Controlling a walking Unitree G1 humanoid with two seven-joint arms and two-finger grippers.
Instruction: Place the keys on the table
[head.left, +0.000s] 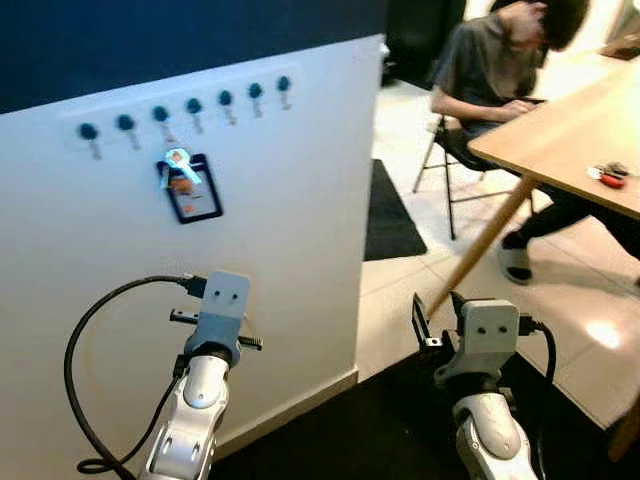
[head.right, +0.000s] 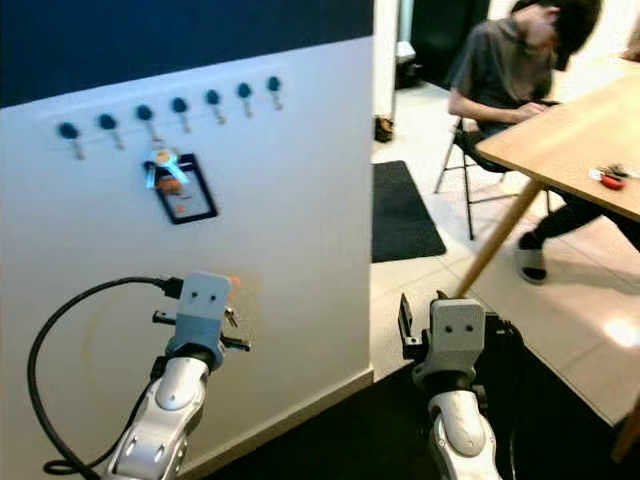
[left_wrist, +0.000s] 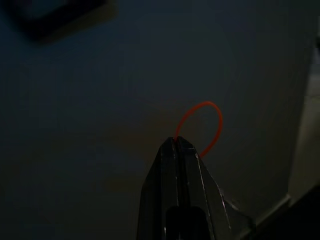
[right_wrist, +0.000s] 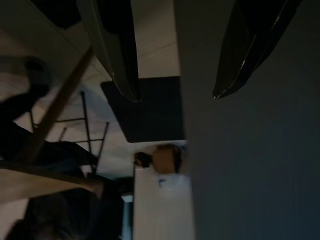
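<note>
keys (head.left: 183, 172) hang from a hook on the white wall panel (head.left: 300, 200), with a blue tag and a dark card holder below; light, loose, will swing. head views: left tool (head.left: 214, 330) sits low near the panel, well under them; worktop (head.left: 560, 140) off right, person seated there. left wrist: fingers pinched on a thin orange loop (left_wrist: 202, 125), likely the ring, best grab point. right wrist: right tool (right_wrist: 175, 60) wide open, empty.
</note>
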